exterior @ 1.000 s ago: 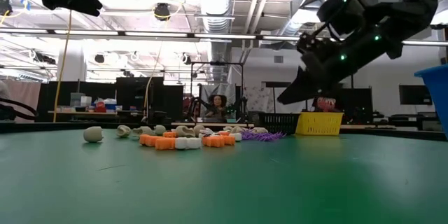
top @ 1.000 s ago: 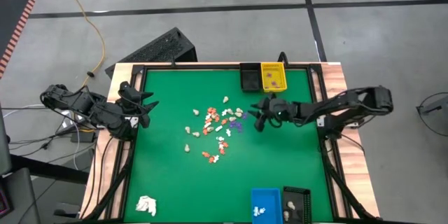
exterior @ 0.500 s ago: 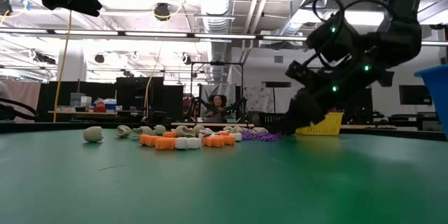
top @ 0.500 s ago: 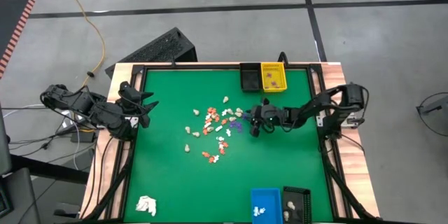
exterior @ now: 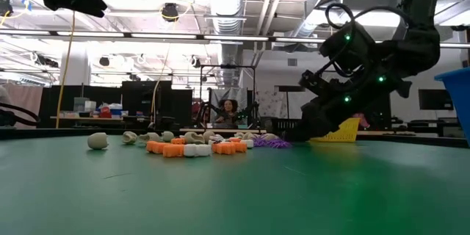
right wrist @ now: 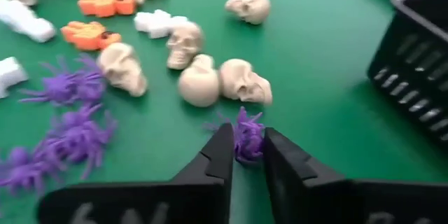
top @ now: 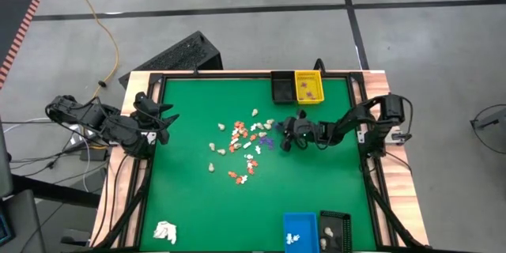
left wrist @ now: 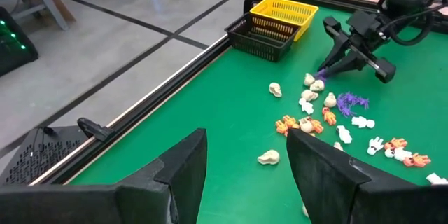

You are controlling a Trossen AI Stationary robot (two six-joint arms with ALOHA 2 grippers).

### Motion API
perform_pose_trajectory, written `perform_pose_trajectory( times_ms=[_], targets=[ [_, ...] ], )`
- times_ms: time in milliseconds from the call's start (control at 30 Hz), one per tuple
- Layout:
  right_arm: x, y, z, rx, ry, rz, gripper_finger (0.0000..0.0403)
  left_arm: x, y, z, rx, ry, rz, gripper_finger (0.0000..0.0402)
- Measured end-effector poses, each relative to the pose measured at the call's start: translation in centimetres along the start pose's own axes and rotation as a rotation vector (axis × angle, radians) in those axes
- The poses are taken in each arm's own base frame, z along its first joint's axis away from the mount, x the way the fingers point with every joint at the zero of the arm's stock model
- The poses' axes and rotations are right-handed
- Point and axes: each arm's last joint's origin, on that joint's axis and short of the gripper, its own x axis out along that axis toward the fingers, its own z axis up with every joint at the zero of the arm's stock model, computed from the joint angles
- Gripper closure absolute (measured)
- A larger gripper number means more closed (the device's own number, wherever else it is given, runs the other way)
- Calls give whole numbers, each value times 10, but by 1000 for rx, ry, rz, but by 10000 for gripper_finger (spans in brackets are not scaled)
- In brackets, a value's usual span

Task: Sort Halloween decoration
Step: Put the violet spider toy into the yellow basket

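The Halloween decoration [top: 245,146] lies loose in the middle of the green table [top: 190,198]: orange pieces, white pieces, beige skulls [right wrist: 199,80] and purple spiders [right wrist: 66,136]. My right gripper [right wrist: 245,140] is down at the right edge of this scatter [top: 283,137], shut on one purple spider [right wrist: 246,127] that lies next to the skulls. My left gripper [left wrist: 245,161] hangs open and raised over the table's left edge [top: 162,118], far from the pieces. My right gripper pinches a single purple spider [right wrist: 245,124] between its two fingers, and the spider's body shows in the narrow gap at their tips. The fingers [right wrist: 218,147] slant down from the table's right side. The spider rests on the green surface, beside a beige skull [right wrist: 246,82].
A black basket [top: 282,87] and a yellow basket [top: 309,87] stand at the far edge, near my right arm. A blue bin [top: 300,230] and a black bin [top: 334,232] stand at the near edge. A white wadded lump [top: 164,232] lies at the near left corner.
My right gripper has come down from above the table to its surface, moving a little toward the scatter of pieces. Its fingers have drawn together around the purple spider. The pieces lie where they were.
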Motion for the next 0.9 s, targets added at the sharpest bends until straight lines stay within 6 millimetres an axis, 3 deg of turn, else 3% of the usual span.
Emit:
perform_pose_trajectory(
  times_ms=[133,467,900],
  targets=[
    [-2,1,3,1,-13,6,394,0,0,0,-1,0,0,213],
    [-16,3,24,54,-118,2,400,0,0,0,-1,0,0,213],
    [-55,-31,66,202,-304,-495,401,0,0,0,-1,0,0,213]
  ],
)
